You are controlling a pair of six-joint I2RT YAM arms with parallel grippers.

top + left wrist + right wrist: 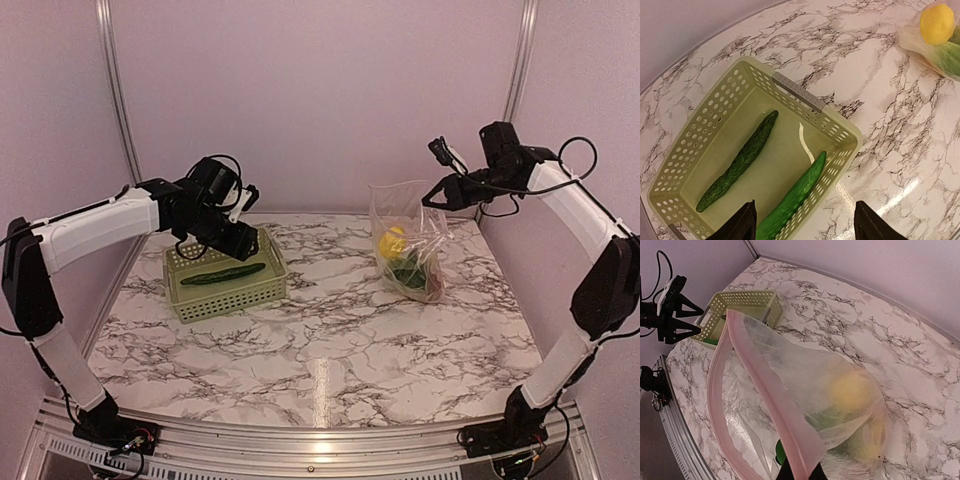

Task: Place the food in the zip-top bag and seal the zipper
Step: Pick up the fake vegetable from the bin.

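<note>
Right, I'll take the green basket as my reference. The left gripper hangs above it with its jaws spread wide and nothing between the fingers. Two pieces of the food lie in the basket below that gripper. A dark cucumber lies slantwise across the floor. A paler green cucumber lies along one wall, and in the wrist view its lower end runs in between the two fingers. Neither one is touched.

The zip-top bag stands well to the right of the basket on the marble table, with its bottom resting on the surface. Its top is lifted by the right gripper, whose jaws are pressed together on the zipper at one end. The pink strip's two sides gape apart, so the mouth is unsealed and faces back toward the basket.

Inside the bag, a lemon sits on top of leafy greens. There may be more yellow fruit beneath, but the crinkled film blurs it too much for me to count.
</note>
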